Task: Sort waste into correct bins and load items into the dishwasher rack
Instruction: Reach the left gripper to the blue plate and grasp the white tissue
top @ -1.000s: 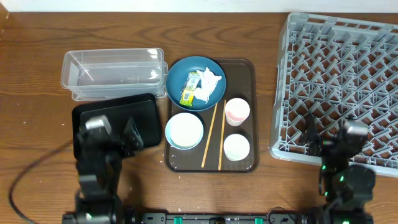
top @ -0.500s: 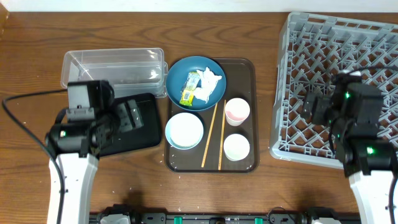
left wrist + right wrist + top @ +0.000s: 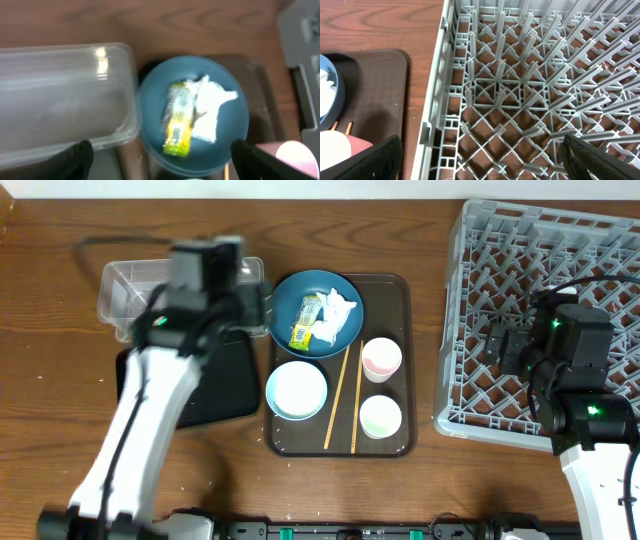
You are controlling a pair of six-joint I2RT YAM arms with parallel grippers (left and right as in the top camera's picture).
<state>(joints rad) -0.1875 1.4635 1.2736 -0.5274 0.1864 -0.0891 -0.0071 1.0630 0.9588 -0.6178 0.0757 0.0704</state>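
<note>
The dark-blue bowl (image 3: 345,292) sits at the back of the brown tray and holds the yellow-green wrapper (image 3: 304,325) and the crumpled white napkin (image 3: 336,314). In the left wrist view the bowl (image 3: 150,110), wrapper (image 3: 179,120) and napkin (image 3: 210,107) lie just ahead. My left gripper (image 3: 250,305) (image 3: 162,160) is open and empty, above the gap between the clear tub (image 3: 130,295) and the bowl. The white bowl (image 3: 296,390), two cups (image 3: 381,358) (image 3: 380,416) and chopsticks (image 3: 336,398) lie on the tray. My right gripper (image 3: 500,345) (image 3: 482,160) is open and empty over the left edge of the grey rack (image 3: 560,270). I cannot make out any rice grains.
The brown serving tray (image 3: 395,290) bears the dishes in the middle. The black tray (image 3: 215,385) lies in front of the clear tub, partly under my left arm. The rack's lattice (image 3: 520,90) fills the right wrist view, with the brown tray's corner (image 3: 370,90) at its left.
My left arm has swung back and to the right, from over the black tray to over the tub and blue bowl. My right arm rose earlier and has since barely moved.
</note>
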